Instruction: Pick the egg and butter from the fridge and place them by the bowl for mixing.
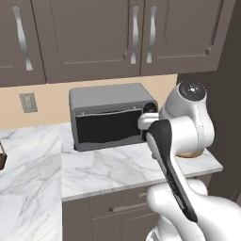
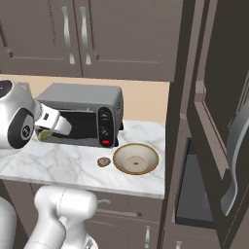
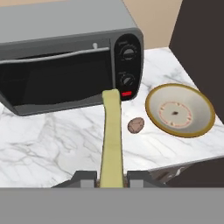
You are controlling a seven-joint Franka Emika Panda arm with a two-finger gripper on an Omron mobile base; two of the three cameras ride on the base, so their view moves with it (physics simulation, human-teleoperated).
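Butter: short yellow-green stick of butter [image 3: 111,138], held between the two dark finger tips; in the hand view it runs lengthwise away from the camera, above the counter, and its far end overlaps the lower edge of the toaster oven front.
Butter, right base view: only a small yellow-green end [image 2: 44,135] is visible below the wrist, in front of the oven door.
Gripper: the two-finger gripper [image 3: 112,177] is closed tightly on the near end of the stick, one finger tip on each side.
Egg: tiny pinkish-beige rounded egg [image 3: 135,125] lying on the counter, just beside the bowl on its oven side and in front of the oven's knob panel; I cannot tell if it touches the bowl.
Bowl: shallow round bowl [image 3: 203,124] with a tan rim and a pale cream inside, standing upright on the counter near its end, between the oven and the dark tall cabinet.
Toaster oven: grey box-shaped toaster oven [image 2: 78,96] with a dark glass door, two knobs and a red button, at the back of the counter against the beige wall.
Counter: white marble counter top [image 1: 113,172] with grey veins, over grey-brown drawers.
Fridge: tall grey-brown fridge [image 2: 216,146] to the right of the counter; its door with a long curved handle stands open.
Wall cabinets: grey-brown upper cabinets [image 1: 94,37] with silver handles, all closed.
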